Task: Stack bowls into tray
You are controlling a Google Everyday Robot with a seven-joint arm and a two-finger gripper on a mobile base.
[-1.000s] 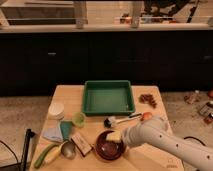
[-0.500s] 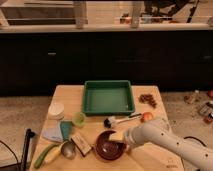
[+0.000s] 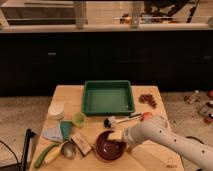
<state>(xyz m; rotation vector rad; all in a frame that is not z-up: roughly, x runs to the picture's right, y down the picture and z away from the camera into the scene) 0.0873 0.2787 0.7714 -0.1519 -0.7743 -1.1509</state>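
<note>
Shown on the wooden counter [image 3: 70, 95]: a white round container [image 3: 56, 111], a small green cup [image 3: 78, 119] and a teal folded cloth [image 3: 62, 131] at left; a dark-headed brush [image 3: 112, 121], placed just behind the hand [image 3: 116, 136]; an orange fruit [image 3: 146, 116]; reddish-brown pieces [image 3: 148, 99] at right.

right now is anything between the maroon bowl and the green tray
Yes: a dark-headed utensil lies between the glossy maroon round bowl and the near wall of the bright green plastic tray. The hand is over the bowl's far rim.

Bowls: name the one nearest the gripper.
The dark maroon bowl, with the gripper at it; the small green bowl and the white dish sit farther off.
</note>
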